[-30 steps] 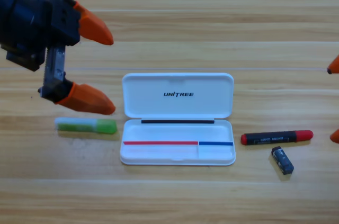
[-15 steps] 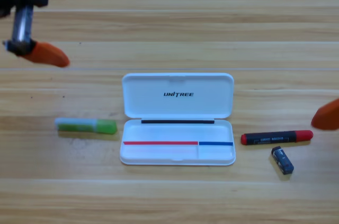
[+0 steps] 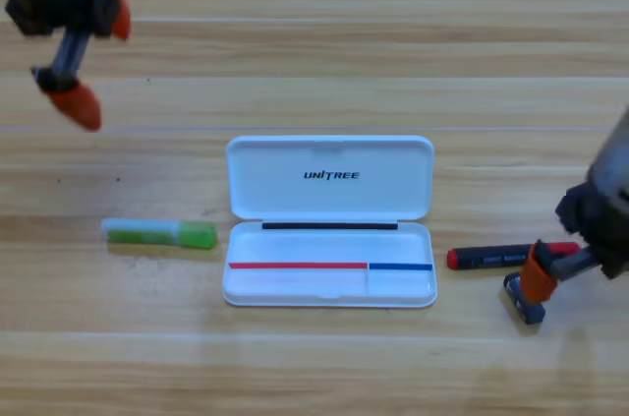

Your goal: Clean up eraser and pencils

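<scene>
Beside the open white case (image 3: 329, 283), I am bringing my right end effector (image 3: 539, 276) down over the eraser (image 3: 526, 302), its opening impossible to tell, and risking nudging the nearby red-and-black pencil (image 3: 491, 257) away.

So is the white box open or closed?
Open: the white case's lid is flipped back, and its tray holds no pencil or eraser yet.

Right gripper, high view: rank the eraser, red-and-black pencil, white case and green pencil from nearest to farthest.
From the right gripper, at the table's right edge:
1. eraser, right under it
2. red-and-black pencil, just left
3. white case, centre
4. green pencil, far left
</scene>
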Controlling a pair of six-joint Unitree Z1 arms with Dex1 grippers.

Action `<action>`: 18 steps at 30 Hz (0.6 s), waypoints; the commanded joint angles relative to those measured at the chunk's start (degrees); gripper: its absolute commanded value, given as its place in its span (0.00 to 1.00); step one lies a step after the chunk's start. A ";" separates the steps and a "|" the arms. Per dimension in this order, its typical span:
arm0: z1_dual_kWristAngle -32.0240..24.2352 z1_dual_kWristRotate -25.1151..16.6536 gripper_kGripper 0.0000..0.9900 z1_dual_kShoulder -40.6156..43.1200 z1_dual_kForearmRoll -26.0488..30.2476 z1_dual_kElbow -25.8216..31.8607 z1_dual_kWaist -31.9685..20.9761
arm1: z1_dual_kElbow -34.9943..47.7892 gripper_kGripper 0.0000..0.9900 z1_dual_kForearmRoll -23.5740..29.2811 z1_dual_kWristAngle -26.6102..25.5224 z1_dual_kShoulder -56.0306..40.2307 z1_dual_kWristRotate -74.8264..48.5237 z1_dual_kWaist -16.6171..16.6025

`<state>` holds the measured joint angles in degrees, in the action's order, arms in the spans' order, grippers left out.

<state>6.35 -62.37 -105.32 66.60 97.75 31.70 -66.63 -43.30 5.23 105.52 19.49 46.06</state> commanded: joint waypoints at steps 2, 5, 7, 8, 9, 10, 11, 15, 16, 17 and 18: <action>-2.48 0.67 1.00 -6.13 0.63 -2.04 -2.53 | -1.31 0.93 -0.30 -0.66 6.80 0.38 2.28; -4.33 2.08 0.99 -7.80 0.63 -2.66 -2.53 | -1.75 0.90 -0.30 -1.54 7.68 0.29 2.55; -5.65 2.78 0.99 -9.03 0.46 -3.10 -2.53 | -2.02 0.90 -0.30 -1.80 8.29 0.20 2.72; -6.26 3.22 0.99 -9.55 0.46 -3.27 -2.53 | -2.19 0.90 -0.21 -1.80 8.56 0.20 2.81; -6.61 3.58 0.99 -9.90 0.28 -3.54 -2.53 | -2.37 0.89 -0.21 -1.80 9.00 0.20 2.81; -6.70 4.10 0.99 -10.08 0.11 -3.80 -2.53 | -2.54 0.85 -0.21 -1.89 9.44 0.11 2.81; -6.96 4.63 0.99 -10.17 0.02 -3.89 -2.44 | -2.72 0.83 -0.21 -2.15 9.88 0.11 2.81; -7.84 6.48 0.99 -10.61 -0.16 -4.06 -2.44 | -3.07 0.82 -0.12 -2.86 11.28 0.11 2.81; -7.93 6.74 0.99 -10.70 -0.16 -4.24 -2.44 | -3.16 0.78 -0.12 -3.12 11.55 0.11 2.81; -7.93 6.91 0.99 -10.70 -0.42 -4.41 -2.44 | -3.25 0.76 -0.12 -3.38 11.90 0.11 2.81; -7.93 7.00 0.99 -10.70 -0.51 -4.68 -2.44 | -3.42 0.76 -0.03 -3.47 12.16 0.11 2.81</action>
<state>-0.92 -56.26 -113.37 67.02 94.69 30.04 -69.33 -43.30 2.82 113.52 19.49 46.90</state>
